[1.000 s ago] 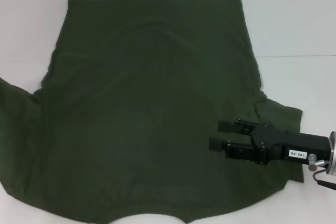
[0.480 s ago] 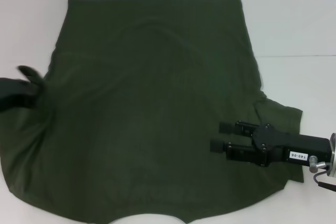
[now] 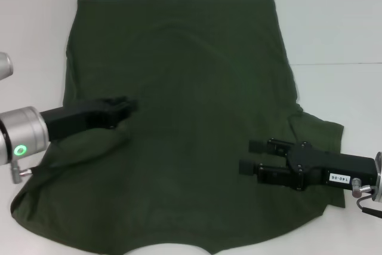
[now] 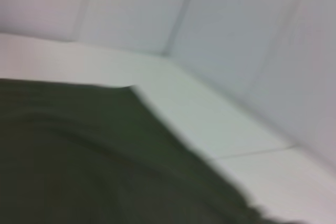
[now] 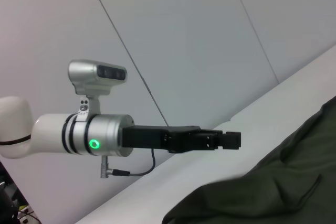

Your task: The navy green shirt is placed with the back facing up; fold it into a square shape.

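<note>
Clearly the navy green shirt (image 3: 179,117) is soft, light cloth that will drape and sag wherever it is lifted, and judged from its limp look it will crease rather than hold a line. It lies spread plain side up over the white tabletop (image 3: 334,22), its hem toward the far edge and its collar cut-out at the near edge. A fold is best started from an edge or corner, a sleeve or a shoulder seam, where a pinch gathers one layer; a grab in the middle would only bunch it.

The left gripper (image 3: 122,107) reaches in over the shirt's left side, above its body. The left sleeve looks drawn inward under that arm, a ridge of cloth trailing beneath it, but whether its jaws are closed on fabric cannot be told. The right gripper (image 3: 255,156) hovers low over the shirt's right side beside the right sleeve (image 3: 319,132), jaws parted, nothing between them.
</note>
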You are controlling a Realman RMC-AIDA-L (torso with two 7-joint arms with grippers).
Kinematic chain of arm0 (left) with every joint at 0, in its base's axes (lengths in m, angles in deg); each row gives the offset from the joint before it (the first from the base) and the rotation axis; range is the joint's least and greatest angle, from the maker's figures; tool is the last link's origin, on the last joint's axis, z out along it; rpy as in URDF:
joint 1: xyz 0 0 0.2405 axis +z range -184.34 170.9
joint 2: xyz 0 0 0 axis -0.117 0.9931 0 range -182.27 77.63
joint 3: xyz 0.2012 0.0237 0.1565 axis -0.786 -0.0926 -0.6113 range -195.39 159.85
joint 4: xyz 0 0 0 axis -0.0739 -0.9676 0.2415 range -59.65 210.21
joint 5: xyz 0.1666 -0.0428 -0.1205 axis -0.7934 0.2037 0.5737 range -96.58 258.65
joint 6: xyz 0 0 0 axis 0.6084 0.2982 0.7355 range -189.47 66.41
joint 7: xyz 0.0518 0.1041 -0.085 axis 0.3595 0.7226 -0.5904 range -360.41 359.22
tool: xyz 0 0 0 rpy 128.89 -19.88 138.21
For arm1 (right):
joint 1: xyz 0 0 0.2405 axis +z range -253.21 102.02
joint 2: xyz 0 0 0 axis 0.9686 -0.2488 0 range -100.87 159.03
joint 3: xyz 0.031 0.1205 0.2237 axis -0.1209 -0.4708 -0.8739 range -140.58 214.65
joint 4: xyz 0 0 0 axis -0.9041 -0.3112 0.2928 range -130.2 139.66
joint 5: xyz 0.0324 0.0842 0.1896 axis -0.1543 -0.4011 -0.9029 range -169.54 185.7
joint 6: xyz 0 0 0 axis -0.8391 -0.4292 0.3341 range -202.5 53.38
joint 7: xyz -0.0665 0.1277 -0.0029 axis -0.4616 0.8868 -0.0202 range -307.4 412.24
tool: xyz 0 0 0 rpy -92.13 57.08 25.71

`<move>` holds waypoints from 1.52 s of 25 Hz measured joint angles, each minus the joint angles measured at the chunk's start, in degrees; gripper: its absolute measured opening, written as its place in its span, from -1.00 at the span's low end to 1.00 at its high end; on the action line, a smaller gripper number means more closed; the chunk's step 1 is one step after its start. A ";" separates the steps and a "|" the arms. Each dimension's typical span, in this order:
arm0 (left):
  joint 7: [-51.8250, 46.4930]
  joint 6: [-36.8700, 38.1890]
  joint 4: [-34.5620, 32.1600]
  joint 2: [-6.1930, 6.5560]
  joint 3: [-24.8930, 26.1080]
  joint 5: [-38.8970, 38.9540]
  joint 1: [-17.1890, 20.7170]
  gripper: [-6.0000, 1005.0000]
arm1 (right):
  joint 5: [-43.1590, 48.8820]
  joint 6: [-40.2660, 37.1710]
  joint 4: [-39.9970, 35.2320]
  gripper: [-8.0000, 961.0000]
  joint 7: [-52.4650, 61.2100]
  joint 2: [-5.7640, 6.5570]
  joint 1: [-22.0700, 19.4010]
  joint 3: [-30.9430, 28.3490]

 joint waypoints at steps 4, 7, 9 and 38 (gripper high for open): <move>1.15 3.32 2.56 0.04 -0.17 5.15 -0.71 -0.42 | 0.00 -0.03 -0.23 0.70 -0.01 0.14 0.09 0.06; 1.66 3.59 3.21 0.07 -0.23 6.11 -0.98 -0.29 | 0.00 -0.03 -0.27 0.70 0.01 0.35 0.26 -0.04; 2.06 3.23 3.37 0.07 -0.22 6.16 -0.94 -0.21 | 0.00 -0.03 -0.27 0.70 0.18 0.47 0.28 -0.24; 1.72 -3.40 4.77 1.00 11.06 -10.80 1.31 0.72 | 0.14 0.34 -0.38 0.70 7.73 3.50 0.20 -1.05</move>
